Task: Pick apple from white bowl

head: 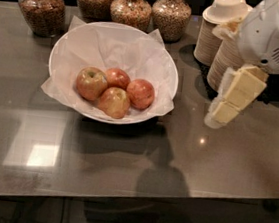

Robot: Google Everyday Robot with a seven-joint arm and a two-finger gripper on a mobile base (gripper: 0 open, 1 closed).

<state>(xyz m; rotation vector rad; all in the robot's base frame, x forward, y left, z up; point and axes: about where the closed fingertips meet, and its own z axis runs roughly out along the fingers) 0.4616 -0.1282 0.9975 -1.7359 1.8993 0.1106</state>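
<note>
Your apple (140, 93) looks firm, smooth and apt to roll, so grip it across its widest middle. It rests in the white bowl (66, 45) against other apples (113, 102), left of the gripper (217, 114), which hangs outside the rim. The gripper is open.

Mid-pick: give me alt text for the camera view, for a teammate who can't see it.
The gripper hangs above the table, right of the white bowl and apart from it. The bowl holds four apples; the red apple lies rightmost. Jars and stacked paper bowls stand behind.
</note>
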